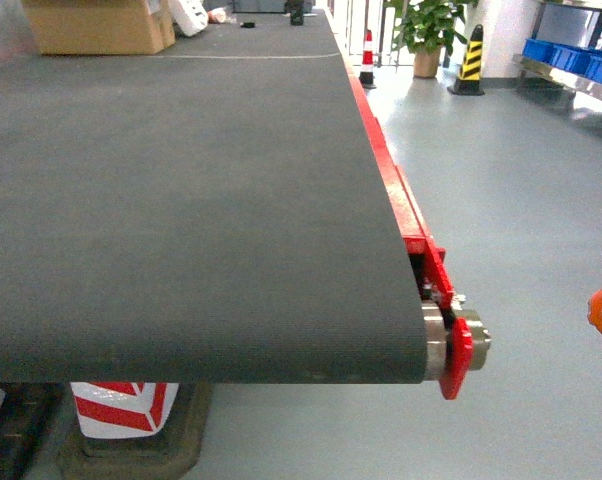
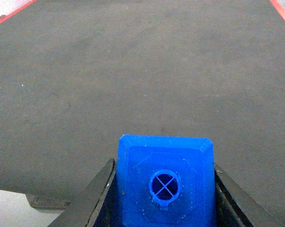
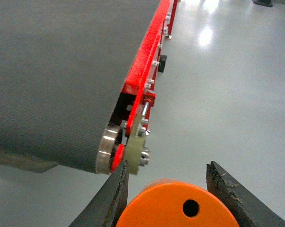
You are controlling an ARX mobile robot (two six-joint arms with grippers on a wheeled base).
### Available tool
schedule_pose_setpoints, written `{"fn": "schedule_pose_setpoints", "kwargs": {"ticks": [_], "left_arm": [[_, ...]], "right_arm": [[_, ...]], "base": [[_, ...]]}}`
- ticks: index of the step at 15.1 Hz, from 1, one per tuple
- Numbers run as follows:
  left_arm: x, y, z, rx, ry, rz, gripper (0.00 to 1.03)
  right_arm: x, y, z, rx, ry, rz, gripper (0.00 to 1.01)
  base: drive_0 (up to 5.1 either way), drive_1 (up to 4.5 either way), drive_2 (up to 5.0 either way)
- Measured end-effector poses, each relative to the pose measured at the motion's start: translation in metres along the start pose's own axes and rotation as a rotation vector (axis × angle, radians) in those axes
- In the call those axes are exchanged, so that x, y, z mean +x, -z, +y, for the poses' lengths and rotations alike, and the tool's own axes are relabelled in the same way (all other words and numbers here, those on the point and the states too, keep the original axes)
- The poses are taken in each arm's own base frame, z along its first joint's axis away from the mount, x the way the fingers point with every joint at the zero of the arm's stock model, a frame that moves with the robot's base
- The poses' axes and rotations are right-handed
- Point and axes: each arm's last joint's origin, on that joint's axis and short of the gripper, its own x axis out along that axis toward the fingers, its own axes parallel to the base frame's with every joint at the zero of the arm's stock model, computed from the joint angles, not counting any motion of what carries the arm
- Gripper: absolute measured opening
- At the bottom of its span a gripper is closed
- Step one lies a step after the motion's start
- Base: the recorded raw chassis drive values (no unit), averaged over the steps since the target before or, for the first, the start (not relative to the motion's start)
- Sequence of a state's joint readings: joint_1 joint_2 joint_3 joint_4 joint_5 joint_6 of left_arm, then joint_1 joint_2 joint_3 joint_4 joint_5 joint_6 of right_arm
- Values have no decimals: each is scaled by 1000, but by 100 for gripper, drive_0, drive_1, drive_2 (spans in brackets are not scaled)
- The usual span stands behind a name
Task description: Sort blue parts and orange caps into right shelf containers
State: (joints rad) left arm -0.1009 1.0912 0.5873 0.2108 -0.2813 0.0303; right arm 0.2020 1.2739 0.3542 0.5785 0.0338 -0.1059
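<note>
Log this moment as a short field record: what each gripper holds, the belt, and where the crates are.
left gripper: shut on blue part, above the belt's near end
right gripper: shut on orange cap, over the floor beside the belt's roller
belt: dark grey, red side rail, no parts lying on the visible stretch
crates: blue, on a shelf far right in the head view
far end: cardboard box, cones, potted plant
</note>
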Motion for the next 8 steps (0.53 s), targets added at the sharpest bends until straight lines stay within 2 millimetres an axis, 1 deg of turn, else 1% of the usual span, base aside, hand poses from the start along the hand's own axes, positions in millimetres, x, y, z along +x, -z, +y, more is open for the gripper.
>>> {"fn": "schedule_pose_setpoints", "kwargs": {"ticks": [8], "left_arm": [[0, 0, 0, 0, 0, 0, 45]], "right_arm": [[0, 0, 0, 0, 1, -3, 43]], "base": [[500, -245, -245]]}}
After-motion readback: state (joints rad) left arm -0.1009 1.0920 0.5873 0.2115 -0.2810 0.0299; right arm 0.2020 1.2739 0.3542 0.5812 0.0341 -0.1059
